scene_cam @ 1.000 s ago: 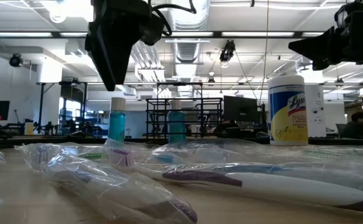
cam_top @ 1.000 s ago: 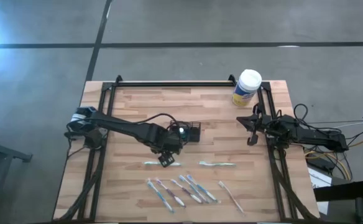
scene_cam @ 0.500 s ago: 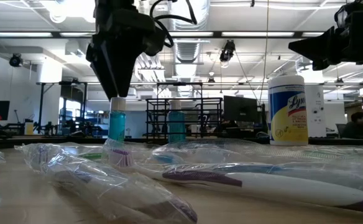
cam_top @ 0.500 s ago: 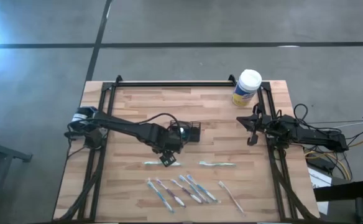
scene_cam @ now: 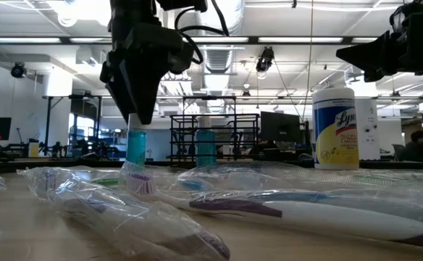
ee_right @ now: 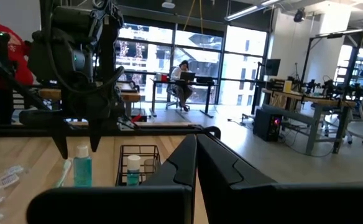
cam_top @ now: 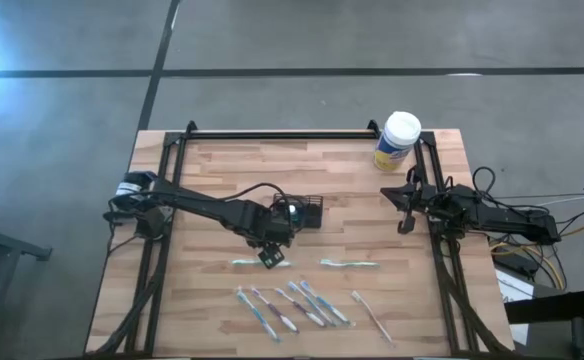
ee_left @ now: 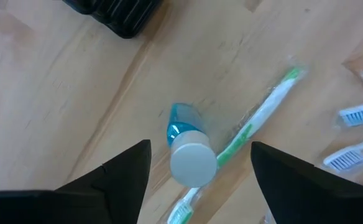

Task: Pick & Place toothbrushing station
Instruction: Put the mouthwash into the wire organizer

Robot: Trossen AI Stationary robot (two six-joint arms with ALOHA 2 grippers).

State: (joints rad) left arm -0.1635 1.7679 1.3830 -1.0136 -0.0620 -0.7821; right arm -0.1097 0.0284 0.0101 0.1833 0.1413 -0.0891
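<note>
A small blue bottle with a white cap stands upright on the wooden table, just in front of the black wire-mesh basket. My left gripper points down over it, open. One finger stands on each side of the cap without touching it, as the low view also shows. A second blue bottle stands in the basket. Two thin green-and-white pieces lie flat, and several wrapped toothbrushes lie near the front edge. My right gripper waits shut at the table's right edge.
A white-lidded, yellow-labelled canister stands at the far right corner. One green-and-white piece lies close beside the blue bottle. Bare wood stretches across the far left of the table. People show in the room beyond.
My left gripper has come down toward the standing blue bottle, staying open and pointing down. Its fingertips are now level with the bottle's cap. The bottle and the other things have kept their places.
</note>
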